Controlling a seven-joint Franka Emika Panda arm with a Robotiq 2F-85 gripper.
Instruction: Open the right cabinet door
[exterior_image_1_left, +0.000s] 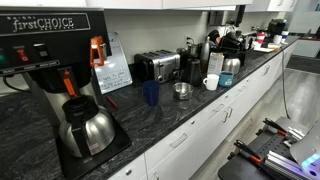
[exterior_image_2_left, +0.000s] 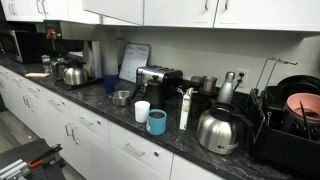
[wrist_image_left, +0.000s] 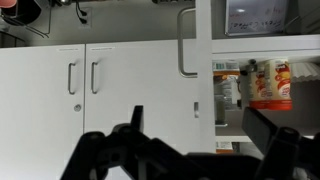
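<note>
Wrist view, left: a shut double door (wrist_image_left: 40, 110) with two upright handles side by side. Right of it the right cabinet door (wrist_image_left: 203, 90) shows nearly edge-on and looks already swung out. Its handle (wrist_image_left: 182, 40) runs vertical. Far right: a shelf (wrist_image_left: 265, 45) with jars (wrist_image_left: 262, 85) exposed. The claw (wrist_image_left: 193, 118) is spread wide and holds nothing. The handle lies above it, slightly left of centre, so the next move is probably up and a touch left.
</note>
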